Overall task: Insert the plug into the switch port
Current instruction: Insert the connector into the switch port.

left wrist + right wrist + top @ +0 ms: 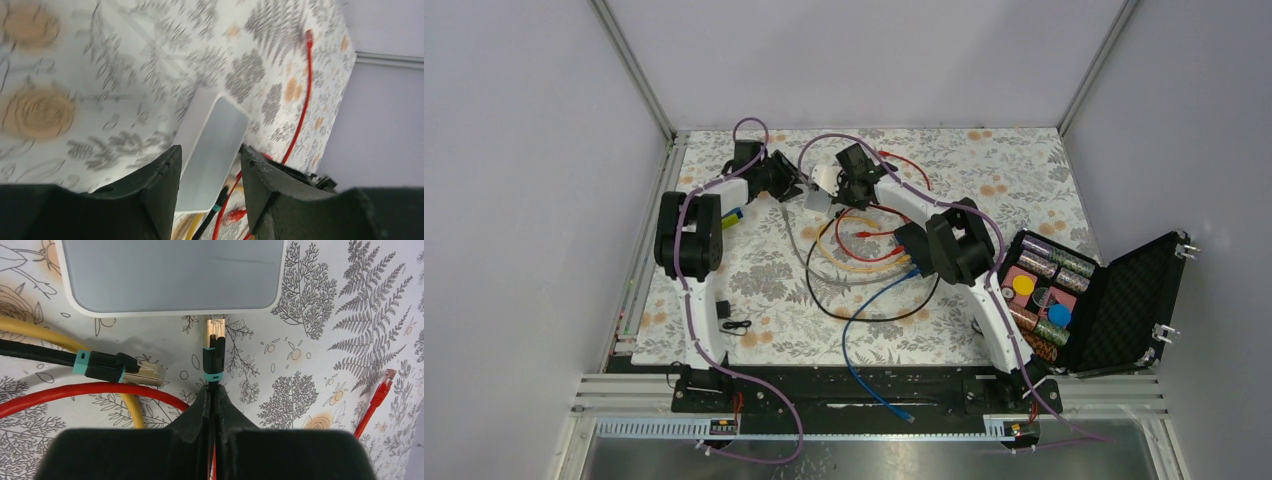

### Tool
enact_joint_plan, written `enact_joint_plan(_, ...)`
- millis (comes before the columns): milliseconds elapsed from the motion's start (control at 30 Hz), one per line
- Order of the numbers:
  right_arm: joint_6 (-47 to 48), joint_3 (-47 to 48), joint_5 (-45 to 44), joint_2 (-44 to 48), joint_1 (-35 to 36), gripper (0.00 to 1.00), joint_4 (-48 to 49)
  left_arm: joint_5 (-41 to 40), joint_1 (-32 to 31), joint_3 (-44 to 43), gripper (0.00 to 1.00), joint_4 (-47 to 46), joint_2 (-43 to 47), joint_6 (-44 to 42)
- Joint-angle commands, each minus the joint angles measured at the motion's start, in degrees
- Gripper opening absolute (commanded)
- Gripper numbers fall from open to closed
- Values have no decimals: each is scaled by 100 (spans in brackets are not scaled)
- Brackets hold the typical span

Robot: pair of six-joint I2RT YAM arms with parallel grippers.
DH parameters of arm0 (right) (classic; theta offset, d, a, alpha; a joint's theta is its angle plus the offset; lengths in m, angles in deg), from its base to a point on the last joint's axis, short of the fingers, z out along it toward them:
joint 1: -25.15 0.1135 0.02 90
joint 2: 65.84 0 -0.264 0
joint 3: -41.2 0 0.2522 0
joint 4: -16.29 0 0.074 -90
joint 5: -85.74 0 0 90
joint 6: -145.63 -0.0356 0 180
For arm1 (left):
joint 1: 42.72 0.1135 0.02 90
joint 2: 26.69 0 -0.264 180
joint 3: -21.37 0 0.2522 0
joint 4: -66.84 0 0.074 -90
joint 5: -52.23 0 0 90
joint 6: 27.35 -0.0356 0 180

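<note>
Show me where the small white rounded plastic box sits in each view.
Top external: small white rounded plastic box upper centre.
Left wrist: box centre, framed by the left end effector.
Right wrist: box along top edge, above the black-and-teal plug.
Shared landmark: thin red cable nearby.

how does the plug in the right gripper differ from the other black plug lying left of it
The held plug is pinched in the shut right gripper; the loose plug lies free. The held plug points at the white box, tip close to its edge; the loose plug points sideways, farther off. Both are black with teal bands and metal tips.
</note>
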State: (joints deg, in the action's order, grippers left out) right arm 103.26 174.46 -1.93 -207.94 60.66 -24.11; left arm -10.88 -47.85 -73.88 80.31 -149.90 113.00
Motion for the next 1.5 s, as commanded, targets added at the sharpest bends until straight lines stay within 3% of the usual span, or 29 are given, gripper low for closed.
enact_joint_plan(0,270,-106,-165,223,-82,0,119,-2,35,-802,47,84,-276,-280)
enact_joint_plan(200,187,-54,-98,273,-212,0,230,64,29,-1206,47,235,-616,-315)
enact_joint_plan(567,222,-19,248,267,-227,0,395,313,30,-1168,46,198,-797,-289)
enact_joint_plan(1133,368,-1059,839,863,-176,0,1570,708,8,-1149,45,136,-824,-543)
enact_joint_plan(1467,229,-1007,694,804,-167,0,1868,1077,-38,-1265,44,117,-1045,-605)
